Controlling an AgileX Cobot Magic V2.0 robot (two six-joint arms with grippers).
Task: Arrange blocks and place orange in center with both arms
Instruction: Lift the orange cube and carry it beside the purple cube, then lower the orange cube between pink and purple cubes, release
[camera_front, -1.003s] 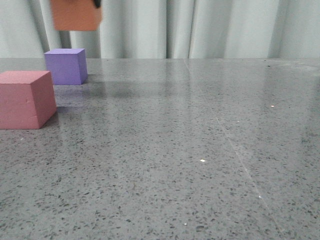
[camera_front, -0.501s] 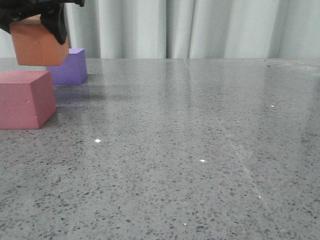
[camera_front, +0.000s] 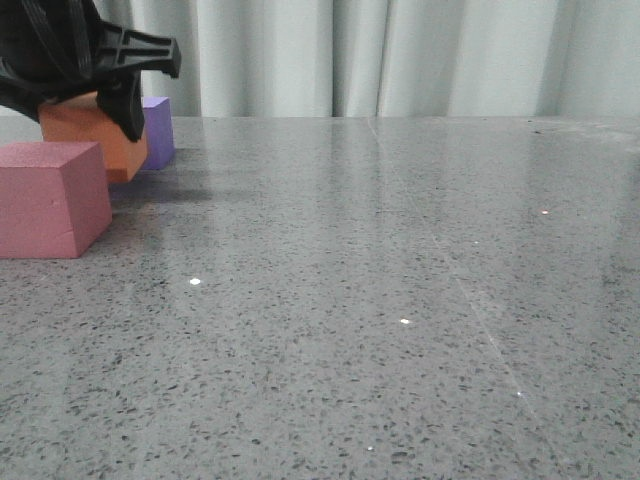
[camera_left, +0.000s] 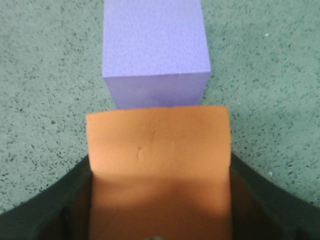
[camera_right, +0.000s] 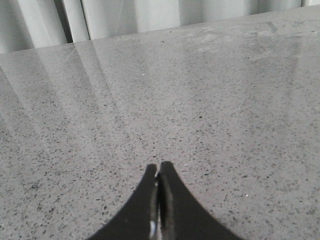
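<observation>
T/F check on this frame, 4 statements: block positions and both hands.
1. The left hand grips the orange cube. True.
2. The right hand is wide open. False: its fingers are shut together, holding nothing.
3. The orange cube sits between the pinkish-red cube and the purple cube. True, as seen from the front.
4. The pinkish-red cube is stacked on the purple cube. False: it stands on the tabletop, nearer the camera.

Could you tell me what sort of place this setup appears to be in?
Probably a robot lab or test bench: a speckled grey stone tabletop, a plain pale curtain backdrop, and only foam blocks laid out.
</observation>
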